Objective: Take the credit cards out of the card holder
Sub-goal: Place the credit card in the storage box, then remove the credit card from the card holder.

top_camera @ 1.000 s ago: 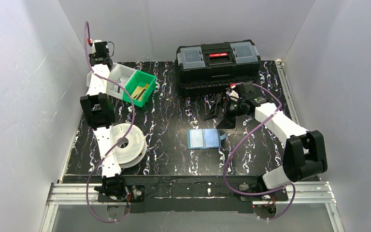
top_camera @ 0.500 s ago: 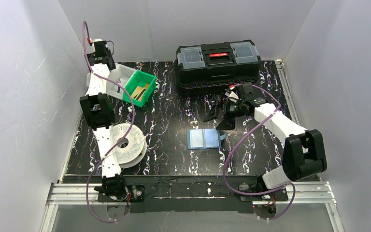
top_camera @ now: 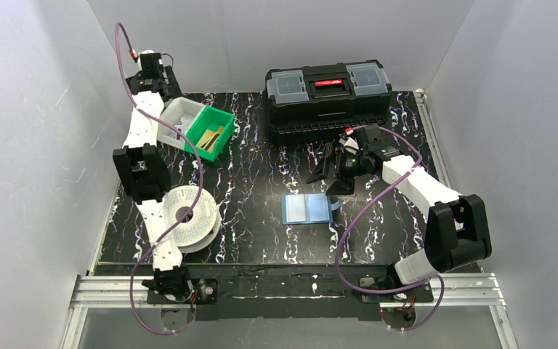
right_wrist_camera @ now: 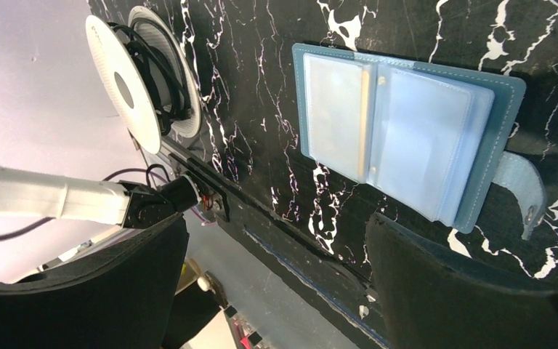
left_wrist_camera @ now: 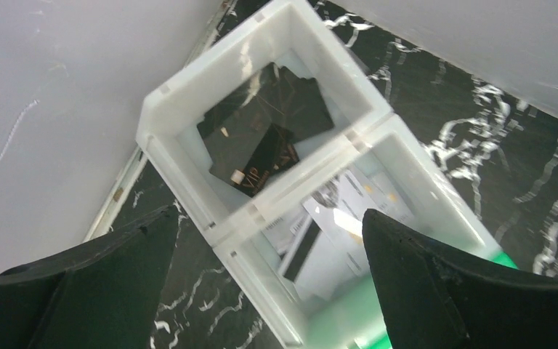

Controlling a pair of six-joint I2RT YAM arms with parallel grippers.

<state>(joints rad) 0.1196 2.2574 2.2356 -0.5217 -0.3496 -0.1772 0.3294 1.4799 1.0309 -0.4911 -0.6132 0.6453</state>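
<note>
- Card holder (top_camera: pixel 306 209), blue, lies open and flat near the middle of the black marbled bench (top_camera: pixel 261 240). Its clear pale sleeves face up and a closing strap (right_wrist_camera: pixel 519 189) sticks out from one side.
- A thin tan strip (right_wrist_camera: pixel 364 120) runs along the fold between the sleeves. I cannot tell whether it is a card's edge.
- The right pincer (top_camera: pixel 332 169) hangs above the bench just beyond the holder, between it and the black toolbox (top_camera: pixel 328 94). Its fingers are spread wide with nothing between them, and from its wrist the holder shows in the gap.
- The left pincer (top_camera: pixel 161 76) is at the far left corner, above a white two-compartment bin (left_wrist_camera: pixel 367 120), well apart from the holder. Its fingers (left_wrist_camera: pixel 116 269) also stand wide and empty.
- One compartment of the white bin holds dark cards (left_wrist_camera: pixel 261 123), the top one marked VIP (left_wrist_camera: pixel 265 161). The other holds pale cards (left_wrist_camera: pixel 334 218).
- A green bin (top_camera: pixel 227 116) sits against the white one, with tan cards (top_camera: pixel 211 138) lying inside.
- A white spool (top_camera: pixel 187 217) wound with black cable rests on the bench's left side, beside the left arm.
</note>
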